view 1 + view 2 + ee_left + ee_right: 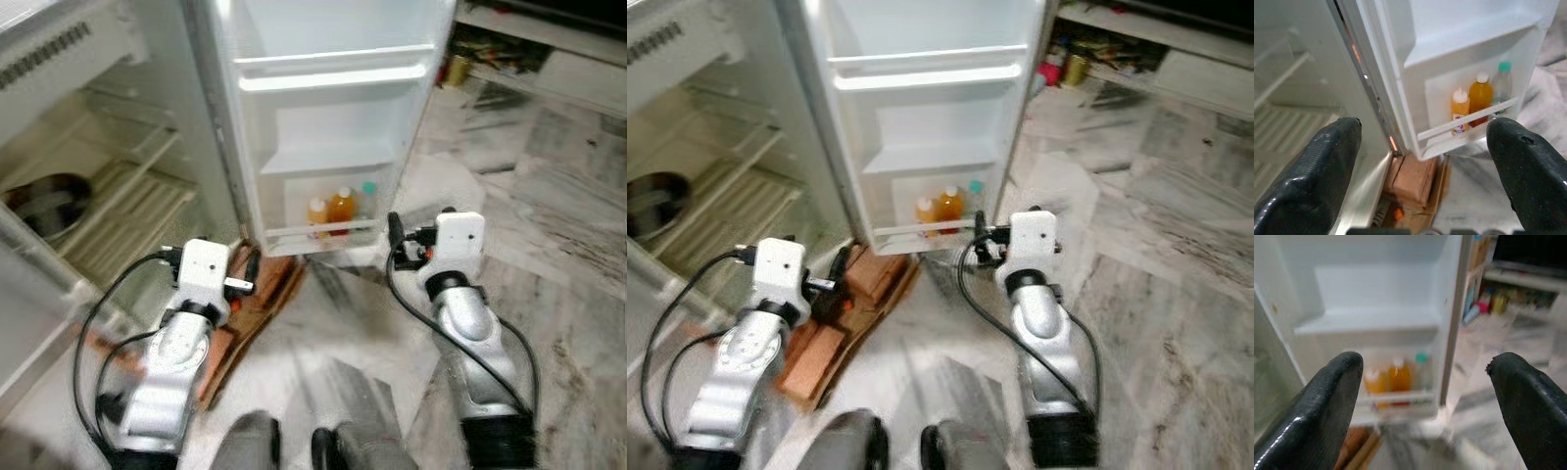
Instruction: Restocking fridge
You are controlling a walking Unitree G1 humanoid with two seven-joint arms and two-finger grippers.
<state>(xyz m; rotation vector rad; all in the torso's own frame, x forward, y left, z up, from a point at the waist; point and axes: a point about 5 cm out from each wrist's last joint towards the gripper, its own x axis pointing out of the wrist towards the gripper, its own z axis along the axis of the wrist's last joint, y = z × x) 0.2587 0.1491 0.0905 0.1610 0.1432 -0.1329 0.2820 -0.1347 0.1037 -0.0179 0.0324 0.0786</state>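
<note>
Fridge open, door rack partly stocked, both grippers empty.

The fridge door stands open; its lowest rack holds three bottles side by side: a yellow one, an orange one and a clear, green-capped one. The upper door shelves are bare, so restocking seems barely begun. A dark pot sits on the far-left inner shelf. The left gripper and right gripper hang spread apart, holding nothing.
</note>
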